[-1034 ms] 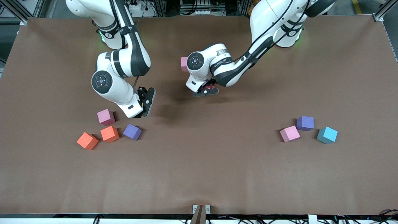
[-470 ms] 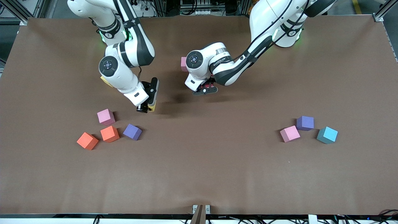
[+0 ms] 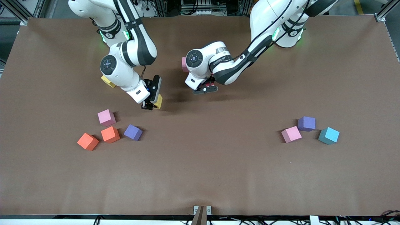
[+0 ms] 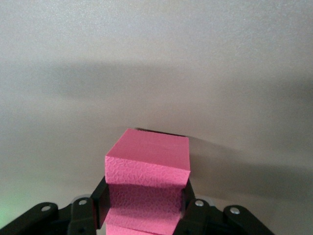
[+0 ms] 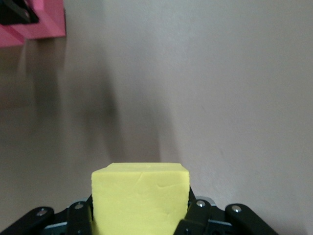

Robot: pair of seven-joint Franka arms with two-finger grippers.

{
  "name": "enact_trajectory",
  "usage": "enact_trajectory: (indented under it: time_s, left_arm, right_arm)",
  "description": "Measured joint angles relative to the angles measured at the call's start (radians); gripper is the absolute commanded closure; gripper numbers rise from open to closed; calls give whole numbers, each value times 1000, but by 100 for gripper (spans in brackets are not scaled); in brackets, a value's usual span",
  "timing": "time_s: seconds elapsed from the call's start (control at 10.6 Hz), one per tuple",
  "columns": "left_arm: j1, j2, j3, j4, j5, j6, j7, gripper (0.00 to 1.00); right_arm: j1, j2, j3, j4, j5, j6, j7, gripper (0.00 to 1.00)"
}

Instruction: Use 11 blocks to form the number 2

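Left end effector (image 4: 146, 208) clamped on pink block (image 4: 148, 169), low over surface (image 3: 218, 162); right end effector (image 5: 142, 215) clamped on yellow block (image 5: 140, 196), airborne. Lower each square, flat, before you release.

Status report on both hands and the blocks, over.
Right hand shut on yellow block, over bare table. Left hand shut on pink block. Nothing in the way.

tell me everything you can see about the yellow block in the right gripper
The yellow block is a matte foam cube with a faint crease on its face. The right gripper is shut on it, a black finger pressing each side. It hangs level over bare brown table, touching nothing else.
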Motion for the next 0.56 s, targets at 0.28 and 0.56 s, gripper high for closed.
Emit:
enact_trajectory:
  time_s: [0.28,0.56]
  left_arm:
    - [0,0,0,0,0,-1,0,37]
    - [-1,0,0,-3,0,-2,0,30]
  right_arm:
    - [9,0,1,-2,42,1,-36,100]
    - [25,0,1,-3,43,21,-36,100]
